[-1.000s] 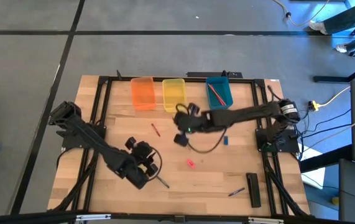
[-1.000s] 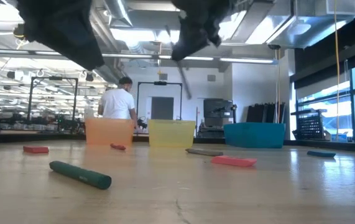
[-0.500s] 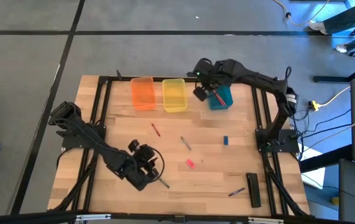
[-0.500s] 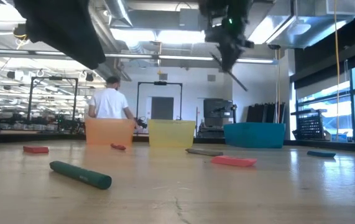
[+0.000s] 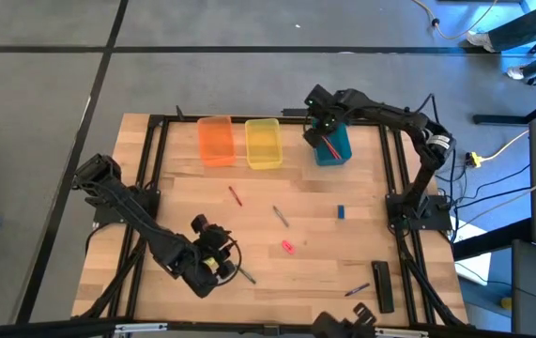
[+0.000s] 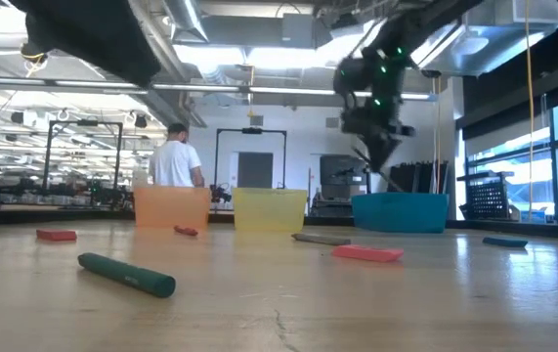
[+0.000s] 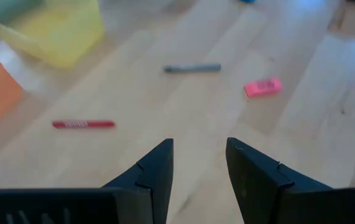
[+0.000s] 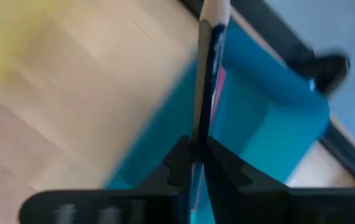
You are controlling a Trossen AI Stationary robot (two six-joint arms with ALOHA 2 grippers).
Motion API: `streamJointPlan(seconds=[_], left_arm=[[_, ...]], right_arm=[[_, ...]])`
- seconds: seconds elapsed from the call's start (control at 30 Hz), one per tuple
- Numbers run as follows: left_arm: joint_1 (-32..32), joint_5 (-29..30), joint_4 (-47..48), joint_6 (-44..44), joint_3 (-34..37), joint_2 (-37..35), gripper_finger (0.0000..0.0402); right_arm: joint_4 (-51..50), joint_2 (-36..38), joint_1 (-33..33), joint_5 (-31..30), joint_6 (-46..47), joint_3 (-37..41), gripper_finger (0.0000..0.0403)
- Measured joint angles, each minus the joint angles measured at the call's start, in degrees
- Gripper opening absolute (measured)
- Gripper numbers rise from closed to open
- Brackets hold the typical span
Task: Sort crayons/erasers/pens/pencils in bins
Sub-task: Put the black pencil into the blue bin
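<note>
My right gripper is shut on a long thin blue pencil above the teal bin, at the far right of the bin row. In the low view the pencil slants down below the gripper, over the bin. A pink-red pencil lies in that bin. My left gripper is open near the table's near edge, beside a dark green crayon. A reddish-brown crayon, a grey crayon, a pink eraser and a blue eraser lie flat on the table. My right gripper pinches the pencil's shaft between its two fingers. The pencil runs slantwise across the fingers, sticking out on both sides. It is lifted clear of the table and hangs slanting above the teal bin.
The orange bin and the yellow bin stand left of the teal one along the far edge. A long black bar and a pen lie at the near right. A person stands in the room beyond the table.
My right gripper has gone from the table's middle with the pencil toward the far edge, ending over the teal bin. My left gripper has moved a little toward the near edge.
</note>
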State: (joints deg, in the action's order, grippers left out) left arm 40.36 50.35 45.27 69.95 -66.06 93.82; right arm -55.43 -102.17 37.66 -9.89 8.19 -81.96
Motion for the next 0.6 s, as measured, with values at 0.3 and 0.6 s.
streamJointPlan(seconds=[0.3,0.6], left_arm=[[-6.1,4.0,-3.1,-7.3,0.0,0.0,0.0141],[-13.4,-1.1,-13.4,-24.9,0.0,0.0,0.0141]], right_arm=[[2.5,0.0,3.2,5.6,-5.0,7.4,0.0037],[4.0,-0.2,6.2,7.2,-7.1,8.3,0.0046]])
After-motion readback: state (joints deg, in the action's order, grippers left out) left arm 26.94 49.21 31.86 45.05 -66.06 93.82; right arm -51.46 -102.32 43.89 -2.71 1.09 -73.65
